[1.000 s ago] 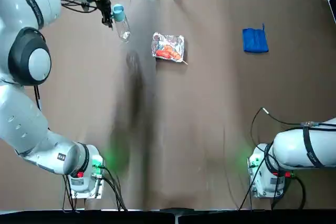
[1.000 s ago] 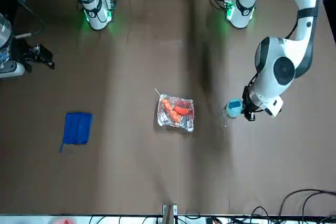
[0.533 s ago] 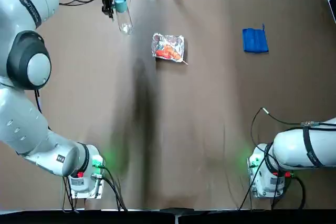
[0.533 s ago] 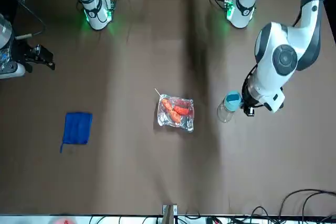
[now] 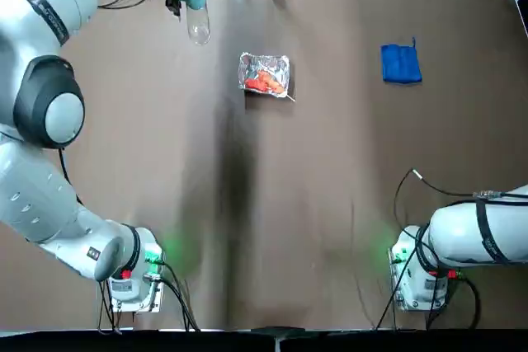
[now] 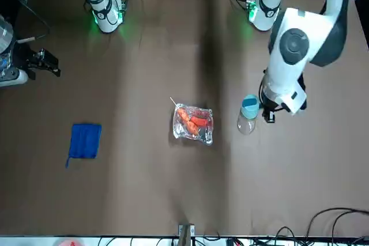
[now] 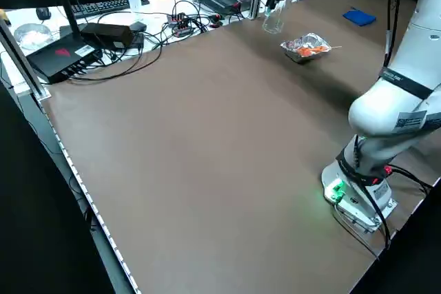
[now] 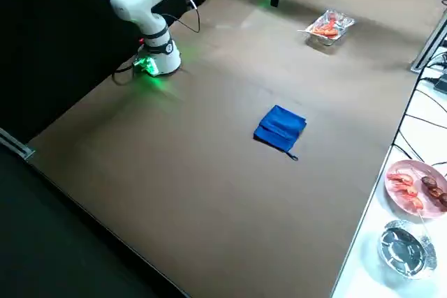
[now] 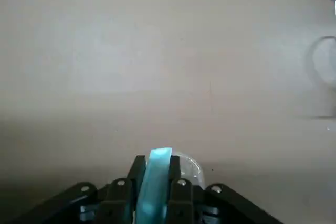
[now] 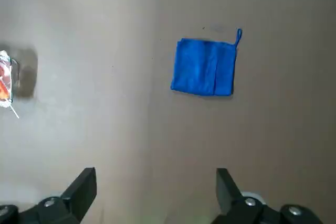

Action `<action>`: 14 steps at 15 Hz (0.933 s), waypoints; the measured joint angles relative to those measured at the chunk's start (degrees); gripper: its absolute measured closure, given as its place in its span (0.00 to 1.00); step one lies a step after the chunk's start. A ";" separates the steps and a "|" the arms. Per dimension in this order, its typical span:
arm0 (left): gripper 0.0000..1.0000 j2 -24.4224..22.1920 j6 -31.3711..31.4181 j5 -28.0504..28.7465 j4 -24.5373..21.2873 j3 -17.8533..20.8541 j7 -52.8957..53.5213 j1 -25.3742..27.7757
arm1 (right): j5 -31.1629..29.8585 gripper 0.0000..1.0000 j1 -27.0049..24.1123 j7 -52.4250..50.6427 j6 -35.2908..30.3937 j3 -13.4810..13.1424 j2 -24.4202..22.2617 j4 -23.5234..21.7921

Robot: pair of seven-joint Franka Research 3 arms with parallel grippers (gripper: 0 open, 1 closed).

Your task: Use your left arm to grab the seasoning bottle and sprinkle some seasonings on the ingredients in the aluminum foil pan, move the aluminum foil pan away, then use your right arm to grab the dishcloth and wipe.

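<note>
A clear seasoning bottle (image 6: 248, 114) with a light-blue cap hangs above the table beside a crinkled aluminum foil pan (image 6: 194, 124) holding red-orange ingredients (image 6: 192, 120), with a folded blue dishcloth (image 6: 85, 140) well apart.

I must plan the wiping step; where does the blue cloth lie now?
In the top view, the cloth lies flat at the table's far right, to the right of the foil pan and untouched.

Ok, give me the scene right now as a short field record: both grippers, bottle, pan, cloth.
left gripper: shut on the bottle's blue cap, held above the table beside the pan
bottle: clear, in the left gripper, not yet over the pan
pan: on the table, far middle, ingredients inside
cloth: flat on the table, on the right arm's side, untouched
right gripper: open, parked back from the cloth
stage: bottle grabbed, sprinkling not begun
</note>
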 joint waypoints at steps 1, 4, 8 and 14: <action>0.78 0.46 -1.13 0.56 0.78 0.02 -1.14 -0.79 | 0.00 0.00 0.00 0.00 0.00 0.00 0.00 0.00; 0.78 2.71 -4.32 2.85 4.36 0.15 -4.44 -2.92 | 0.00 0.00 0.00 0.00 0.00 0.00 0.00 0.00; 0.78 5.14 -5.07 5.68 6.06 0.31 -7.79 -5.81 | 0.00 0.00 0.01 0.00 0.00 0.02 0.00 0.00; 0.78 7.00 -8.63 11.76 6.33 2.87 -12.13 -12.12 | 0.00 0.00 0.01 0.00 0.00 0.02 0.00 0.00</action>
